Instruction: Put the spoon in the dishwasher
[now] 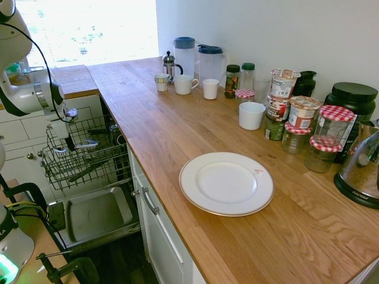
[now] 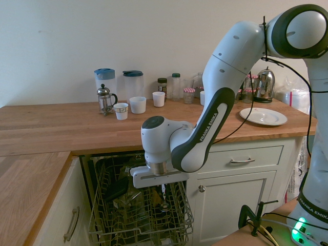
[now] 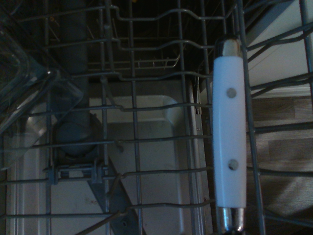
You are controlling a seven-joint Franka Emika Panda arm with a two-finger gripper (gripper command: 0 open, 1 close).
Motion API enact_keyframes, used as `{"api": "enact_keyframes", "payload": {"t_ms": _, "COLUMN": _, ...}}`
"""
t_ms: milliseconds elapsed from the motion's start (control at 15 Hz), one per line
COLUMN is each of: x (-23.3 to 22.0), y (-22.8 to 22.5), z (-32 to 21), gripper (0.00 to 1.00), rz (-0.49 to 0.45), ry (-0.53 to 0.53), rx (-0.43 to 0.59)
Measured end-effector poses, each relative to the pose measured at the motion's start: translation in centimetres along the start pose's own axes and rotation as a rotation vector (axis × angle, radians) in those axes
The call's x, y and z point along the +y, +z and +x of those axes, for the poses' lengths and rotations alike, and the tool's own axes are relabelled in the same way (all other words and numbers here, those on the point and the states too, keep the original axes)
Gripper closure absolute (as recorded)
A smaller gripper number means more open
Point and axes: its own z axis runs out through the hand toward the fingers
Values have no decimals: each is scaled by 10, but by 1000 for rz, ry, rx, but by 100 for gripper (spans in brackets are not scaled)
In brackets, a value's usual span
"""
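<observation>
Spoon lies roughly level at 6 o'clock from the clenched gripper, grasped, handle horizontal over the dishwasher rack.

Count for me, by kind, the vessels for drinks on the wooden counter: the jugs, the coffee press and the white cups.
Jugs with blue lids: 2
French press: 1
White cups: 4
Total: 7
</observation>
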Motion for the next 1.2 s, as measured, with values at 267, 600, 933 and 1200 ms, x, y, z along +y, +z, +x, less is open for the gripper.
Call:
{"api": "enact_keyframes", "payload": {"t_ms": 267, "x": -2, "y": 37, "z": 15, "gripper": 0, "rz": -9, "ry": 6, "rx": -30}}
{"api": "enact_keyframes", "payload": {"t_ms": 600, "x": -3, "y": 65, "z": 27, "gripper": 0, "rz": -11, "ry": -6, "rx": -48}}
{"api": "enact_keyframes", "payload": {"t_ms": 933, "x": -8, "y": 61, "z": 20, "gripper": 0, "rz": 4, "ry": -17, "rx": -53}}
{"api": "enact_keyframes", "payload": {"t_ms": 1200, "x": -11, "y": 33, "z": 15, "gripper": 0, "rz": 18, "ry": -26, "rx": -34}}
